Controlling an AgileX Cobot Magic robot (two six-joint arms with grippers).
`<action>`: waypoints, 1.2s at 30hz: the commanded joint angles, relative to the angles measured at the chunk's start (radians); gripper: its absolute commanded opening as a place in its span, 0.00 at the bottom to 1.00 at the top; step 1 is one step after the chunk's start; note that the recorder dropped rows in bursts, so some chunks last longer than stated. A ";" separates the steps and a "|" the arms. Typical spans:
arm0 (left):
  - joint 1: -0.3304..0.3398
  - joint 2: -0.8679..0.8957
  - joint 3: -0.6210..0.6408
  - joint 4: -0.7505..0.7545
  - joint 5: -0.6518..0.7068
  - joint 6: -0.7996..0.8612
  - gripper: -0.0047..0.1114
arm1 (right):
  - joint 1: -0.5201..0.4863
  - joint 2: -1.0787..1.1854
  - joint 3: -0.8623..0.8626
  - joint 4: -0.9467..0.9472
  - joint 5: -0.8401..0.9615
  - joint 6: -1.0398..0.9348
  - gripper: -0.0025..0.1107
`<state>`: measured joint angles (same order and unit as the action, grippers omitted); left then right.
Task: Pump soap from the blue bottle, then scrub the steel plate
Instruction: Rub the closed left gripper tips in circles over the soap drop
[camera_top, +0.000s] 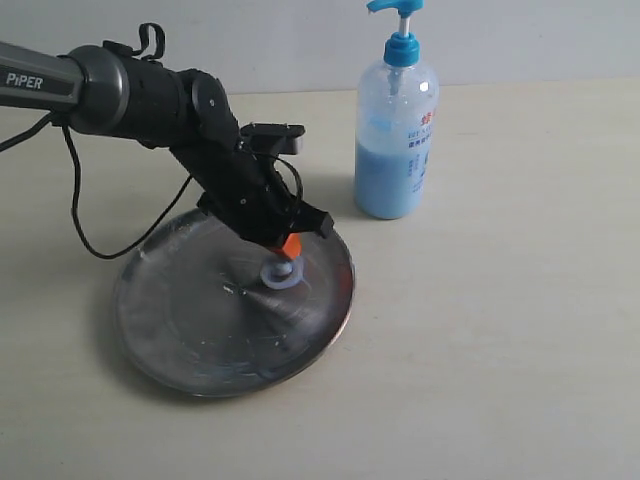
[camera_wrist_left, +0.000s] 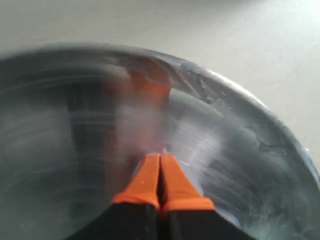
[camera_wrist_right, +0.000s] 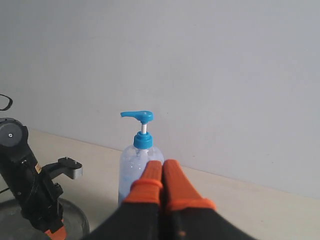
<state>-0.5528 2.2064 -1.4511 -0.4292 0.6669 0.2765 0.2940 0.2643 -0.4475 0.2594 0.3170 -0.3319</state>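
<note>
The steel plate (camera_top: 190, 320) lies on the table at the left. My left gripper (camera_top: 289, 250) points down onto its right half, its orange fingers pressed together with nothing between them. Their tips touch a small pale-blue blob of soap (camera_top: 280, 273) on the metal. In the left wrist view the shut left gripper (camera_wrist_left: 160, 156) rests on the blurred, smeared plate (camera_wrist_left: 240, 150). The blue bottle (camera_top: 395, 140) stands upright just behind the plate's right rim. My right gripper (camera_wrist_right: 162, 163) is shut and empty, held in the air in front of the bottle (camera_wrist_right: 131, 165); it is outside the exterior view.
The left arm's black cable (camera_top: 90, 230) loops down onto the table beside the plate's far left rim. The right wrist view shows the left arm (camera_wrist_right: 25, 190) over the plate's edge (camera_wrist_right: 77, 220) and a plain wall behind the table.
</note>
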 joint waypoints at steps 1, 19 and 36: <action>-0.004 0.003 0.006 0.118 0.050 0.001 0.04 | -0.003 -0.008 0.003 0.004 -0.018 -0.005 0.02; -0.004 0.003 0.006 -0.180 0.095 0.003 0.04 | -0.003 -0.008 0.003 0.004 -0.018 -0.005 0.02; -0.004 0.003 0.006 0.219 0.137 -0.104 0.04 | -0.003 -0.008 0.003 0.004 -0.018 -0.005 0.02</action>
<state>-0.5528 2.1948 -1.4537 -0.2772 0.7568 0.1949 0.2940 0.2643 -0.4475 0.2594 0.3170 -0.3319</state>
